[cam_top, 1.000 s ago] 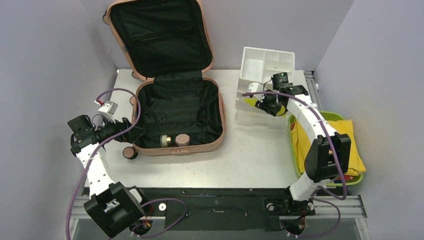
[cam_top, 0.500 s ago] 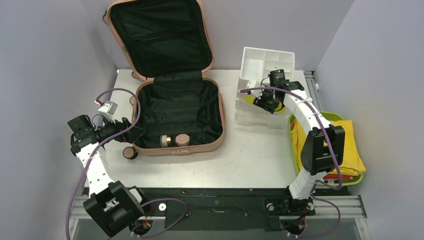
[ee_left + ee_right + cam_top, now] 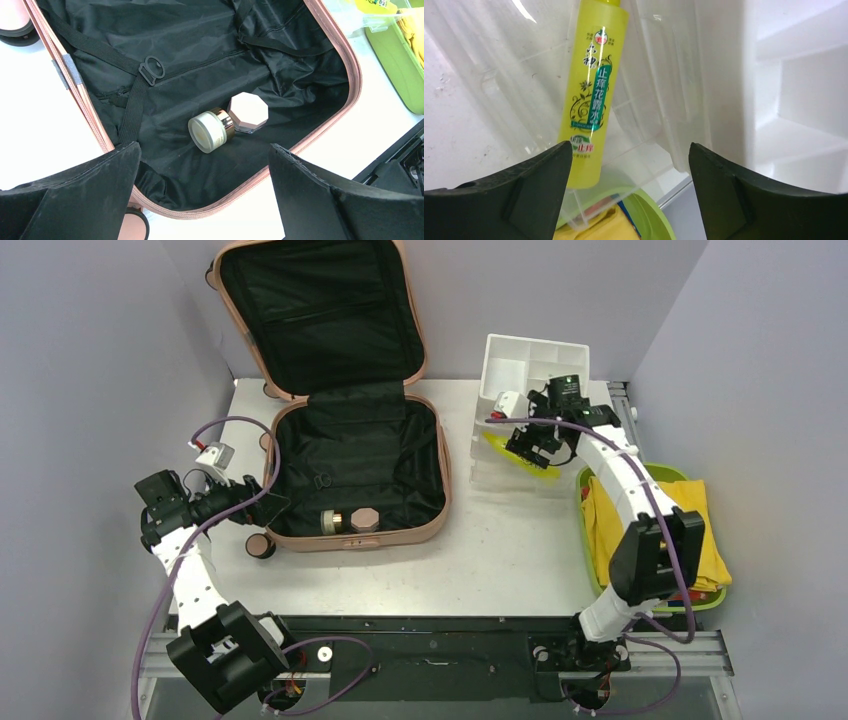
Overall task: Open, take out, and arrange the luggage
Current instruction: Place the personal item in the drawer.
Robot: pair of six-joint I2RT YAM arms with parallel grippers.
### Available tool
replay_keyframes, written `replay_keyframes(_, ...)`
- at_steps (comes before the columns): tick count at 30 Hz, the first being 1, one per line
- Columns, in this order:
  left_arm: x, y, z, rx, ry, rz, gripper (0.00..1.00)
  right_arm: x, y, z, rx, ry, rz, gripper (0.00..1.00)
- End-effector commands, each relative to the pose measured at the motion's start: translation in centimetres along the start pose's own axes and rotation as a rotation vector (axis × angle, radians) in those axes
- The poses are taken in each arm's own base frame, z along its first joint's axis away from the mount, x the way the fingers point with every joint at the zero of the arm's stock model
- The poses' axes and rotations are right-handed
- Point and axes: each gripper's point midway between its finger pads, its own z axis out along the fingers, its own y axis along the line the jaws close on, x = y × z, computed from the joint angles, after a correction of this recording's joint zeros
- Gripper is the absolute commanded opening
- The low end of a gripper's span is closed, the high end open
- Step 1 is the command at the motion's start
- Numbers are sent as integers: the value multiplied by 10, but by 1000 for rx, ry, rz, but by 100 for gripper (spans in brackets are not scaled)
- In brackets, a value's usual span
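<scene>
Top view: right gripper has gone from half-closed to jaws wide apart, holding nothing. The yellow bottle, hidden under the claw a second ago, now lies flat in the clear organizer at 2 o'clock on the table. Judged: that item is delivered and released, so the arm is free for another pick. Left gripper has not moved; it hangs wide open and empty at the 8 o'clock corner of the luggage. The luggage sits at 11 o'clock on the table, lid propped up at 12. Left inside are a round jar and an octagonal pink-lidded jar, touching each other near the 6 o'clock wall. That raised rim crowds a low approach; entry from above looks open. The right claw has organizer walls close around it, the white organizer at 12 and the green tray at 5. Bare tabletop lies between case and organizers.
</scene>
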Motion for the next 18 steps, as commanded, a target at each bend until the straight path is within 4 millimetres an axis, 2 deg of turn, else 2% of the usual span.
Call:
replay_keyframes(1, -10, -4, -3, 26, -38, 45, 96, -23, 5, -58, 70, -125, -127, 82)
replay_keyframes(2, -10, -4, -3, 27, -38, 46, 96, -19, 17, -55, 50, -125, -151, 82)
replay_keyframes(3, -10, -5, -3, 28, -39, 46, 96, -23, 19, -66, 72, -154, -197, 82)
replay_keyframes(4, -11, -5, -3, 28, -41, 47, 96, -17, 31, -59, 57, -155, -217, 84)
replay_keyframes(5, -11, -5, -3, 28, -41, 46, 96, -20, 33, -69, 86, -180, -264, 84)
replay_keyframes(7, -11, -5, -4, 27, -42, 46, 96, -7, 59, -56, 76, -181, -311, 86)
replay_keyframes(8, -11, -5, -4, 25, -41, 46, 96, -14, 58, -55, 114, -205, -338, 87)
replay_keyframes(9, -11, -5, -4, 24, -41, 46, 96, -5, 71, -51, 117, -192, -355, 87)
replay_keyframes(10, -11, -4, -4, 24, -41, 46, 96, -11, 70, -50, 157, -203, -380, 87)
replay_keyframes(11, -11, -4, -4, 24, -41, 45, 96, -5, 82, -45, 153, -199, -391, 87)
replay_keyframes(12, -10, -4, -4, 23, -39, 41, 96, -13, 80, -46, 199, -218, -411, 87)
replay_keyframes(13, -10, -4, -3, 24, -39, 39, 96, -8, 90, -38, 191, -209, -412, 87)
replay_keyframes(14, -11, -4, -4, 22, -39, 41, 96, -16, 88, -38, 233, -221, -424, 87)
replay_keyframes(15, -11, -4, -4, 22, -38, 39, 96, -12, 95, -31, 231, -216, -416, 87)
replay_keyframes(16, -11, -4, -4, 20, -37, 39, 96, -21, 88, -32, 291, -236, -416, 87)
replay_keyframes(17, -11, -4, -4, 19, -38, 41, 96, -18, 95, -25, 289, -235, -410, 88)
replay_keyframes(18, -11, -4, -4, 17, -37, 40, 96, -23, 87, -25, 340, -250, -404, 88)
